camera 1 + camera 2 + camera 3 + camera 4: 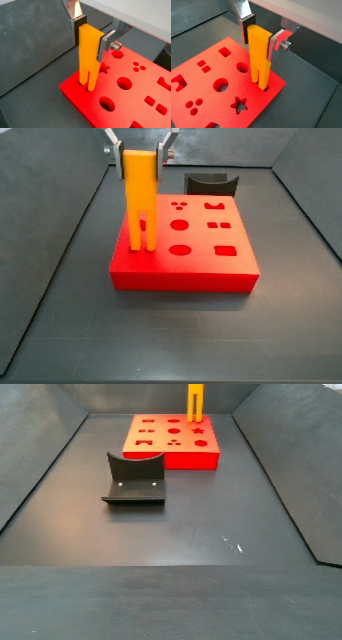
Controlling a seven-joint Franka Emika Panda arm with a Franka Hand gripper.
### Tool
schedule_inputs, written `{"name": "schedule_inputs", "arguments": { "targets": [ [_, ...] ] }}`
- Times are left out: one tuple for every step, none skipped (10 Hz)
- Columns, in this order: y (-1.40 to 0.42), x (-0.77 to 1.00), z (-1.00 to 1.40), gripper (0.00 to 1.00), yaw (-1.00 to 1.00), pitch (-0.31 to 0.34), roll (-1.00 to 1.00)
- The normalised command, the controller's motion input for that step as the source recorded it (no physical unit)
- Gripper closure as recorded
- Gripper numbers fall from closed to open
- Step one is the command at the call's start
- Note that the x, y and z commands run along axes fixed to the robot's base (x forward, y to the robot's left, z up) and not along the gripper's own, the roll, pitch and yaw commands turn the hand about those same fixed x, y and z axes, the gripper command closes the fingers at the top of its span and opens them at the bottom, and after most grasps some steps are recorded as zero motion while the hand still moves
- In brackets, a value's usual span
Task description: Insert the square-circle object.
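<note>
I hold the bar (139,198) upright in the gripper (138,150), at the upper left of a side view. The fingers (79,22) pinch its upper end on two opposite faces, so the prongs hang free below and the grip clears the block (187,253).

In both wrist views the prong tips sit at a hole (264,87) near the block's corner; one prong appears to be just inside it, the other I cannot confirm. I judge the vertical hold keeps the prongs square to the hole, so insertion needs only a straight descent.

The holder (135,480) lies centre left in a side view, close beside the block.
</note>
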Motion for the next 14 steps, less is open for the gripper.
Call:
{"name": "schedule_inputs", "arguments": {
  "targets": [
    [-0.04, -0.05, -0.06, 1.0, 0.11, -0.093, -0.07],
    [-0.04, -0.06, -0.04, 1.0, 0.1, -0.093, -0.08],
    [0.0, -0.18, -0.07, 1.0, 0.03, -0.103, -0.07],
    [-0.03, -0.16, -0.03, 1.0, 0.04, -0.106, -0.07],
    [-0.03, -0.12, -0.05, 1.0, 0.05, -0.107, -0.07],
    [-0.01, -0.09, -0.08, 1.0, 0.05, -0.101, -0.06],
    [-0.03, -0.06, -0.09, 1.0, 0.04, -0.099, -0.06],
    [0.0, 0.0, -0.14, 1.0, 0.01, -0.106, -0.07],
    [0.0, 0.16, -0.22, 1.0, 0.0, -0.083, -0.06],
    [0.0, 0.32, -0.27, 1.0, 0.0, -0.07, -0.05],
    [0.0, 0.29, -0.32, 1.0, -0.04, -0.077, -0.04],
    [0.0, 0.21, -0.41, 1.0, -0.06, -0.06, 0.0],
    [0.0, 0.12, -0.44, 1.0, -0.07, 0.0, 0.09],
    [-0.02, 0.08, -0.56, 1.0, -0.07, 0.0, 0.13]
  ]
}}
